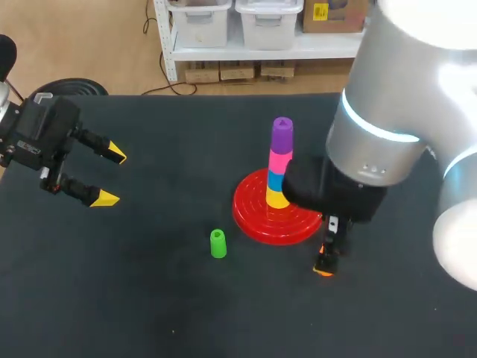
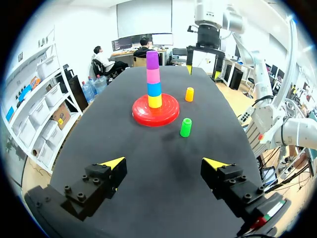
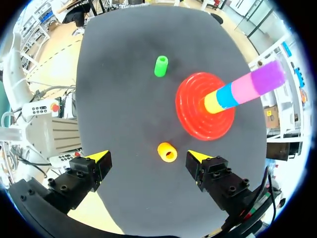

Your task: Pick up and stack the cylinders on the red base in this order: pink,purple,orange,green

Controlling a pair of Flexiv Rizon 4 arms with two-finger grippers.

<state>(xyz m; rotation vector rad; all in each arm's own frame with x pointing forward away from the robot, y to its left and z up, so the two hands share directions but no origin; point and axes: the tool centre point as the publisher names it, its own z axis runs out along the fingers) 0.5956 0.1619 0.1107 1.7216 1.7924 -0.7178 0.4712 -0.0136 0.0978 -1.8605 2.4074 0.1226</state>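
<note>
Right gripper (image 3: 148,158) spread wide | orange cylinder (image 3: 167,151) upright below, between fingertips | untouched

The place is apparently a robotics lab: a black table (image 1: 149,298) serves as a test bench, with a red base (image 1: 250,216) near the table's middle and a left arm (image 1: 45,142) and right arm (image 1: 395,97) over the table's two sides.

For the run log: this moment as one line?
red base: purple cylinder topmost | orange cylinder: on table below right gripper, fingers open | green cylinder: on table | left gripper: open
</note>
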